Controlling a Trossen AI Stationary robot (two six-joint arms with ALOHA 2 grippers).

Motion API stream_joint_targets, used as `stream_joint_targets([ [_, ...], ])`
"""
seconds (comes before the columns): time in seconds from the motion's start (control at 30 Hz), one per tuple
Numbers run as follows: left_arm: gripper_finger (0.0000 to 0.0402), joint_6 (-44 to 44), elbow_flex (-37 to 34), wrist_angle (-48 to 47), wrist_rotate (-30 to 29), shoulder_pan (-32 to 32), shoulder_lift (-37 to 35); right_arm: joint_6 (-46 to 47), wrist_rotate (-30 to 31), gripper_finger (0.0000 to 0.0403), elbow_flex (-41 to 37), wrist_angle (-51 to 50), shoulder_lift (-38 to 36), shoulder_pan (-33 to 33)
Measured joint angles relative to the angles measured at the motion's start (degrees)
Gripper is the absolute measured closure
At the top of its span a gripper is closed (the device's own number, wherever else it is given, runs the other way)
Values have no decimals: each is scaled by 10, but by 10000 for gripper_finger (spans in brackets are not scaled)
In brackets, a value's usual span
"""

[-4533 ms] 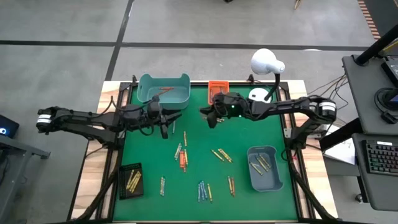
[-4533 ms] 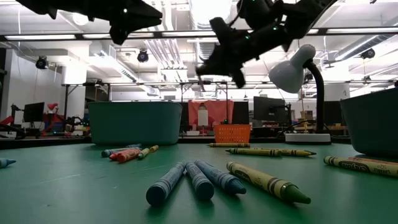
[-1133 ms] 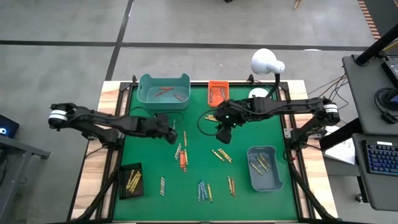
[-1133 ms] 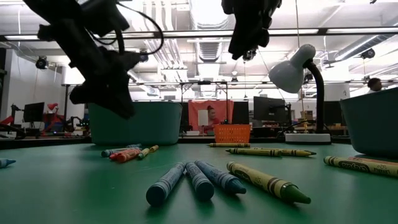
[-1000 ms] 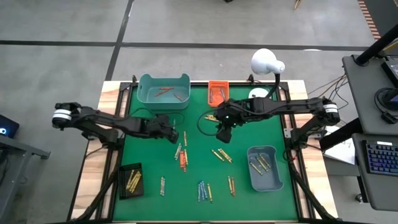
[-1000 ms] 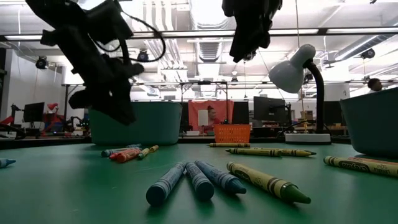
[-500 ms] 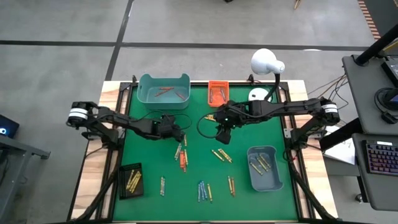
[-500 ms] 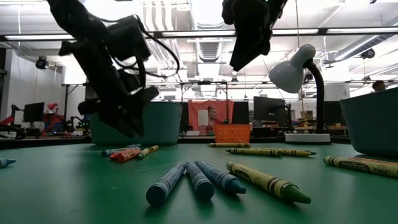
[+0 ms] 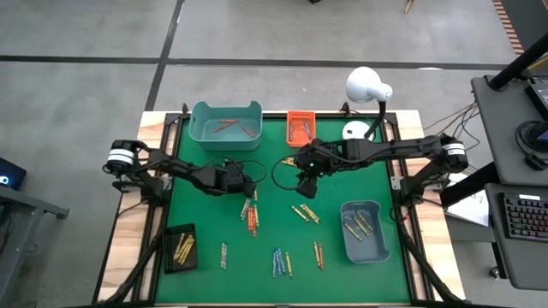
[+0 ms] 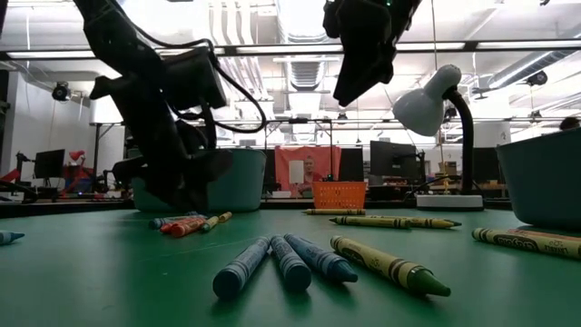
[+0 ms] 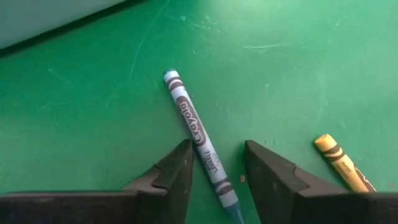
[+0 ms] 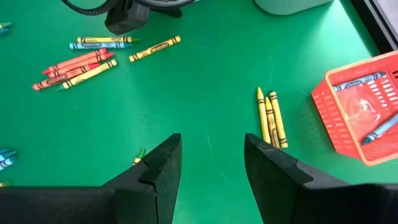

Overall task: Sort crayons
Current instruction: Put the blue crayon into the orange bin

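Observation:
Crayons lie scattered flat on the green mat (image 9: 214,274). One cluster (image 9: 250,214) sits left of centre, others nearer the front. My left gripper (image 9: 248,190) is low over that cluster and open. Its fingers (image 11: 180,165) stand on either side of a blue crayon (image 11: 196,127) that lies on the mat, without touching it. A yellow crayon (image 11: 342,165) lies just beside it. My right gripper (image 9: 304,188) hangs open, high above the table's middle (image 12: 211,140), with nothing between its fingers.
A teal bin (image 9: 226,124) and an orange basket (image 9: 300,127) stand at the far edge. A blue-grey bin (image 9: 364,231) is at the near right and a black tray (image 9: 180,248) at the near left. A white lamp (image 9: 368,85) stands at the far right. Three yellow crayons (image 12: 270,115) lie beside the basket.
My left gripper has gone toward the table's near edge and down, tipping more steeply, until it stands low over the crayon cluster. The crayons on the mat have not moved, but one more now lies in the teal bin and one more in the orange basket.

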Motion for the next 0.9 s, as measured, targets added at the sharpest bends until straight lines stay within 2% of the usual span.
stream_joint_targets([
  [0.4, 387, 0, -1, -4, -11, 0, 4, 0, 0, 241, -14, 29, 0, 0],
  [0.57, 396, 17, -2, -5, -6, -2, -14, -6, 0, 241, -19, 47, 0, 0],
  [0.8, 400, 112, -5, -11, 18, -14, -120, -25, -1, 241, -65, 128, 0, 0],
  [0.9, 400, 173, -5, -6, 17, -22, -182, -30, -1, 241, -101, 200, 0, 0],
])
